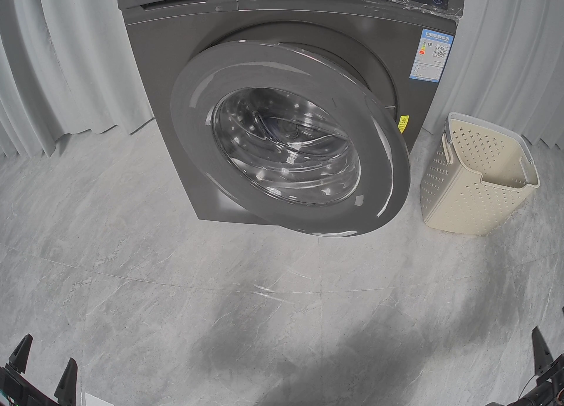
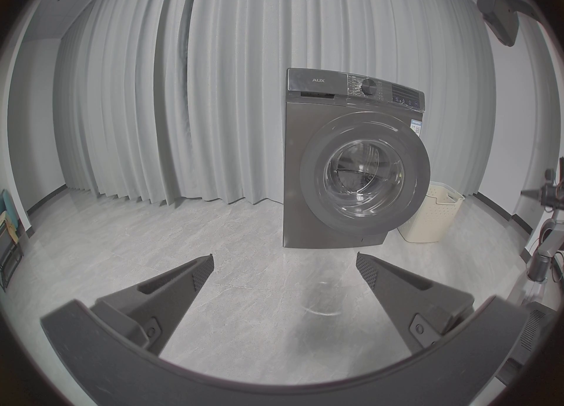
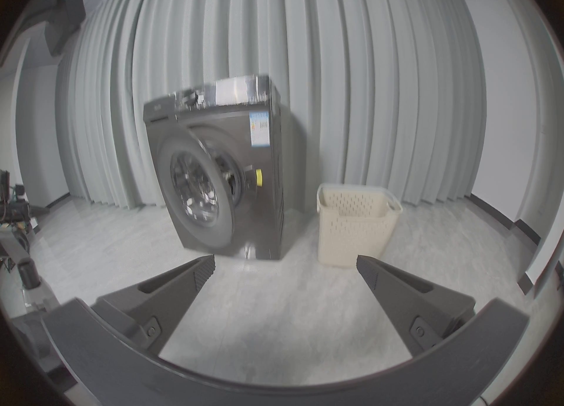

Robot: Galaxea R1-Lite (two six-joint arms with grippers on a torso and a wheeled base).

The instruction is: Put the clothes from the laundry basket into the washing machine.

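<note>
— While the washing machine (image 1: 158,49) faces you, how does its door (image 1: 288,146) sit?
— Ajar, right edge swung out. The laundry basket (image 1: 470,201) stands upright just right of it, mouth up. Your left gripper (image 2: 283,259) and right gripper (image 3: 285,259) gape wide, empty.

Head view close, steeply down on washing machine (image 1: 282,131); both wrist views low, farther off, facing it.
</note>
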